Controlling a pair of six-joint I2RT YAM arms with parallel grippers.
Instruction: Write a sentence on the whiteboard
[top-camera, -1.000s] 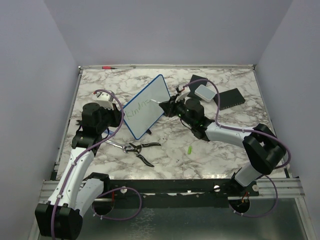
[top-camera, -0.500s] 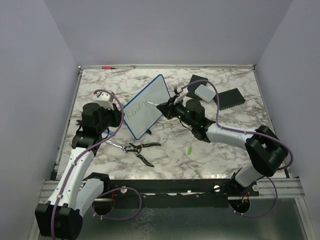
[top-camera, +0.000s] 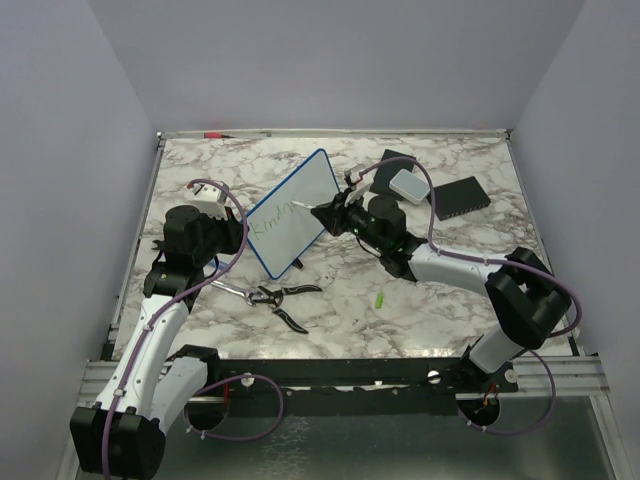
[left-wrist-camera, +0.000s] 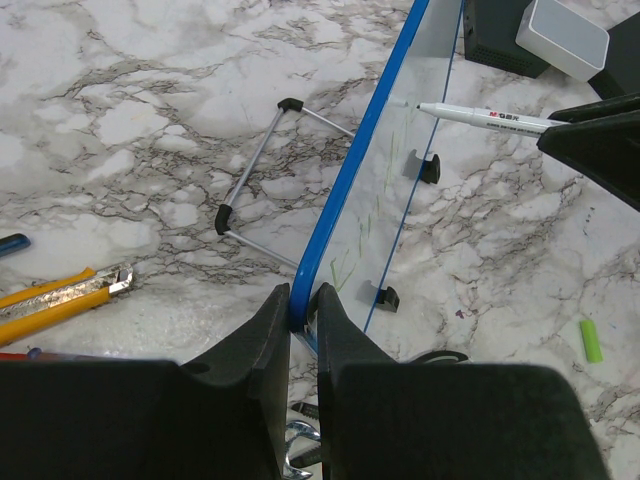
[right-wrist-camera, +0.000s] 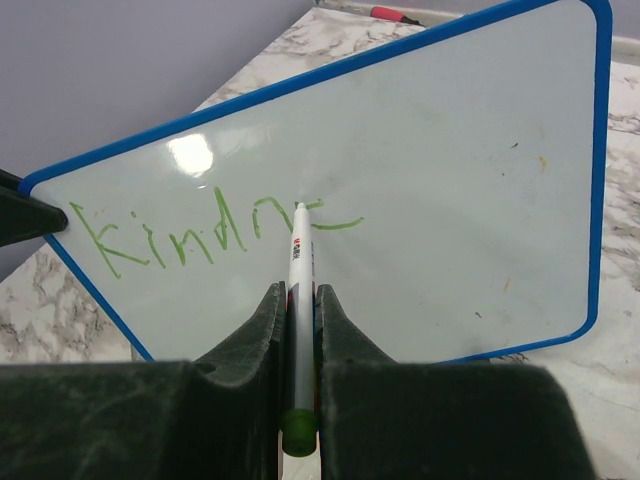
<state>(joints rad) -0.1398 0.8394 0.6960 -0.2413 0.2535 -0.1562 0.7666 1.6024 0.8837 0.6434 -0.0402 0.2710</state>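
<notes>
The whiteboard (top-camera: 291, 211) stands tilted on the marble table, blue-framed. My left gripper (left-wrist-camera: 302, 303) is shut on the lower left edge of its blue frame (left-wrist-camera: 345, 190). The right gripper (right-wrist-camera: 299, 305) is shut on a white marker (right-wrist-camera: 300, 270) with a green end, and the marker's tip rests against the board's face (right-wrist-camera: 460, 150). The sentence (right-wrist-camera: 190, 235) is thin green writing reading about "kindn", followed by a curved stroke beside the tip. In the left wrist view the marker (left-wrist-camera: 480, 117) comes in from the right.
Pliers (top-camera: 278, 297) lie in front of the board, with a green cap (top-camera: 380, 299) to their right. Black pads (top-camera: 462, 196) and a white box (top-camera: 410, 183) sit behind the right arm. A yellow knife (left-wrist-camera: 55, 298) lies left, near the board's wire stand (left-wrist-camera: 262, 170).
The right gripper and its marker have shifted slightly left across the board. The left gripper and the whiteboard have not moved.
</notes>
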